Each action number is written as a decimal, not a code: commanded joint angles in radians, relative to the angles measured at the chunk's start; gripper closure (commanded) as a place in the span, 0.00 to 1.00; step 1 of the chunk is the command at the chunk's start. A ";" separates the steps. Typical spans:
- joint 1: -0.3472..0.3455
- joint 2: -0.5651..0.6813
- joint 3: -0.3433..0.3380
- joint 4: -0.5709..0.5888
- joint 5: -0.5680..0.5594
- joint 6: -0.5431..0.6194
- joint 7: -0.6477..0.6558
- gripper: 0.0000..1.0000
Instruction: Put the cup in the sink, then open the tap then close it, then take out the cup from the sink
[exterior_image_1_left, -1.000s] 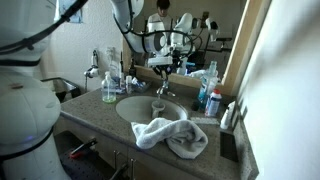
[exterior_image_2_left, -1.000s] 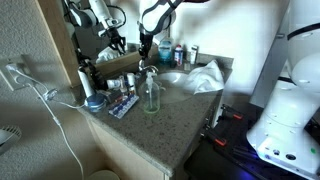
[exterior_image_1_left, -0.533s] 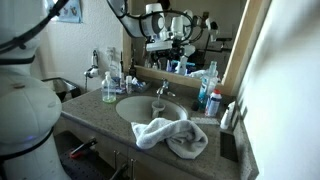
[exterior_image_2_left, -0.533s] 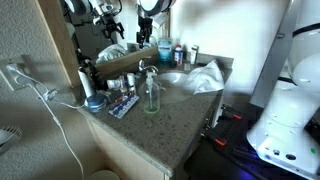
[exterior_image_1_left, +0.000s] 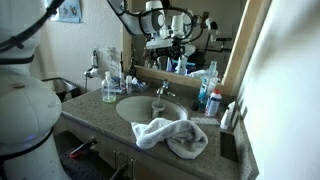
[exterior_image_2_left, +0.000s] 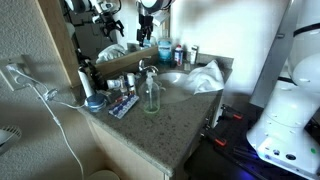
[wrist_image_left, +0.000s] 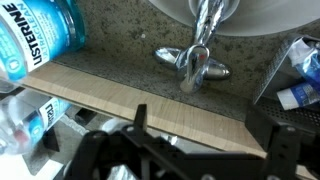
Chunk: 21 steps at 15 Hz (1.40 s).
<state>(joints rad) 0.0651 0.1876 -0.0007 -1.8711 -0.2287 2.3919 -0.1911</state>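
Note:
The chrome tap (wrist_image_left: 196, 66) stands behind the basin of the sink (wrist_image_left: 170, 10); in the wrist view its lever handle lies just below the spout. My gripper (wrist_image_left: 207, 125) hangs above the tap with its dark fingers (wrist_image_left: 140, 117) spread wide and nothing between them. In both exterior views the gripper (exterior_image_1_left: 162, 52) (exterior_image_2_left: 146, 38) is raised in front of the mirror, well above the tap (exterior_image_1_left: 162, 90) and the sink (exterior_image_1_left: 128, 112). The cup stands in the basin under the tap.
A crumpled towel (exterior_image_1_left: 170, 135) lies on the counter's front edge by the sink. A clear soap bottle (exterior_image_1_left: 109, 88) (exterior_image_2_left: 151, 92) stands beside the basin. A blue Listerine bottle (wrist_image_left: 35, 35), a wooden ledge (wrist_image_left: 150, 100) and toiletries (exterior_image_1_left: 210, 95) crowd the back.
The gripper has opened from a nearly shut hold at the tap handle and has lifted up and away from it.

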 joint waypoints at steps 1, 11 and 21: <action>-0.010 -0.022 0.009 -0.018 -0.010 -0.007 0.006 0.00; -0.020 -0.007 0.006 -0.029 -0.005 -0.013 0.005 0.00; -0.038 0.038 0.009 -0.028 0.029 -0.011 -0.012 0.00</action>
<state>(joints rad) 0.0397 0.2252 -0.0009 -1.9000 -0.2158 2.3918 -0.1912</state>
